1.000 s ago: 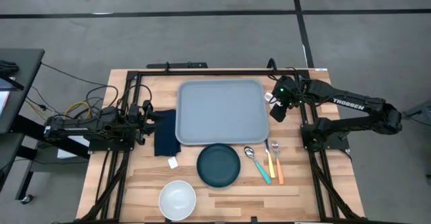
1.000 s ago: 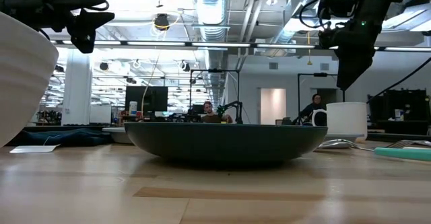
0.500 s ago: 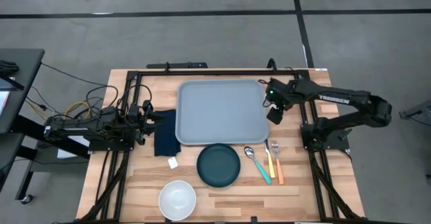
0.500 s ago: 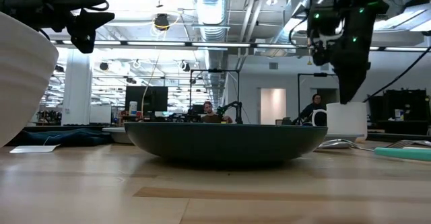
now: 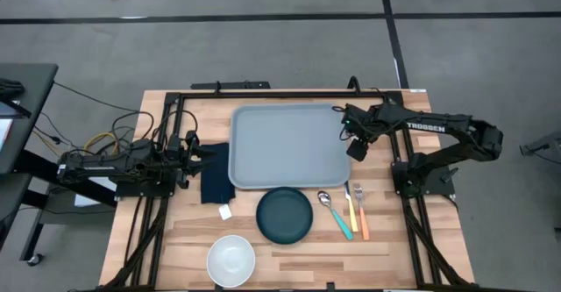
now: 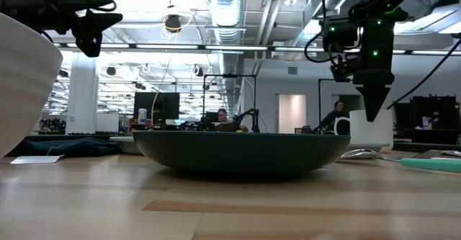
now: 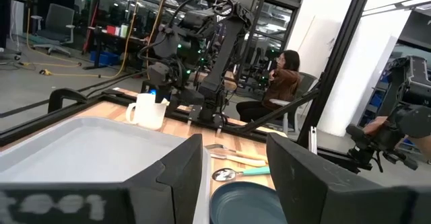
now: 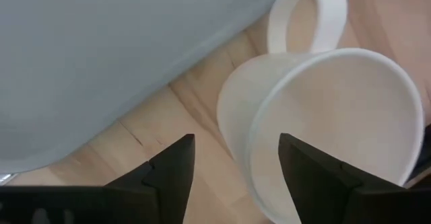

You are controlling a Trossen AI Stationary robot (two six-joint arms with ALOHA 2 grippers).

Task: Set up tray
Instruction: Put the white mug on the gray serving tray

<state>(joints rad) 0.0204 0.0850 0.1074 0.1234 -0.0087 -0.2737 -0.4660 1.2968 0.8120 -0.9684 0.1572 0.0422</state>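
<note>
The light grey-blue tray (image 5: 287, 147) lies flat at the table's middle. A white mug (image 8: 323, 123) stands upright on the wood just off the tray's right edge, also in the low view (image 6: 371, 130). My right gripper (image 8: 236, 177) is open and hangs over the mug's rim, pointing down: one finger is over the opening, the other over the wood between mug and tray. In the high view the right gripper (image 5: 358, 143) hides the mug. My left gripper (image 7: 236, 177) is open and waits at the table's left side, over the dark navy napkin (image 5: 215, 176).
A dark teal plate (image 5: 284, 215) sits near the tray's front edge, with a white bowl (image 5: 230, 259) nearer the table's front. A spoon, fork and knife (image 5: 349, 209) lie right of the plate. A black frame (image 5: 263, 95) borders the table. People sit in the room behind.
My right gripper has moved a little toward the table's left and come down over the mug, its fingertips now level with the mug's rim. The mug, the tray and the left arm have kept still.
</note>
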